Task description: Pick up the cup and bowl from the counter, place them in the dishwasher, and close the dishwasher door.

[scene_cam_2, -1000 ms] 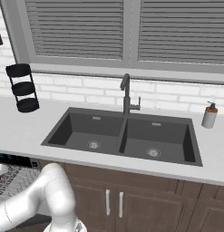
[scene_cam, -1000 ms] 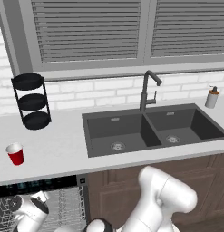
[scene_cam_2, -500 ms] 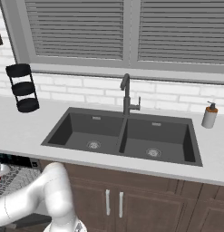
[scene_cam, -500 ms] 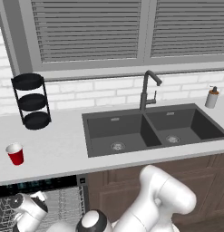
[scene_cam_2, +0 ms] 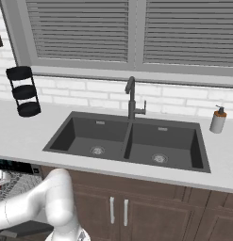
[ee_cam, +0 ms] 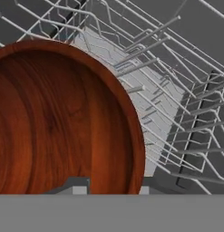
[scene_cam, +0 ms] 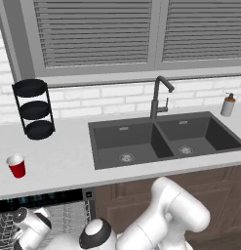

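The reddish-brown bowl (ee_cam: 59,113) looms large on the left of the hand view, over the dishwasher's grey wire rack (ee_cam: 177,113). My gripper (ee_cam: 111,187) is shut on the bowl's rim, one fingertip on each side of it. In the left base view my hand (scene_cam: 29,225) hangs low in the open dishwasher (scene_cam: 68,215), under its black control strip (scene_cam: 39,199). The red cup (scene_cam: 16,166) stands upright on the counter (scene_cam: 63,161) at the left, above the dishwasher.
A black three-tier stand (scene_cam: 34,108) sits at the back left of the counter. The dark double sink (scene_cam: 161,139) with its tap (scene_cam: 160,97) takes the middle, and a soap bottle (scene_cam: 229,104) stands at the right. Brown cabinet doors (scene_cam_2: 137,212) run under the sink.
My elbow has come up a little in the left base view. The hand stays low over the rack with the bowl. The cup has not moved.
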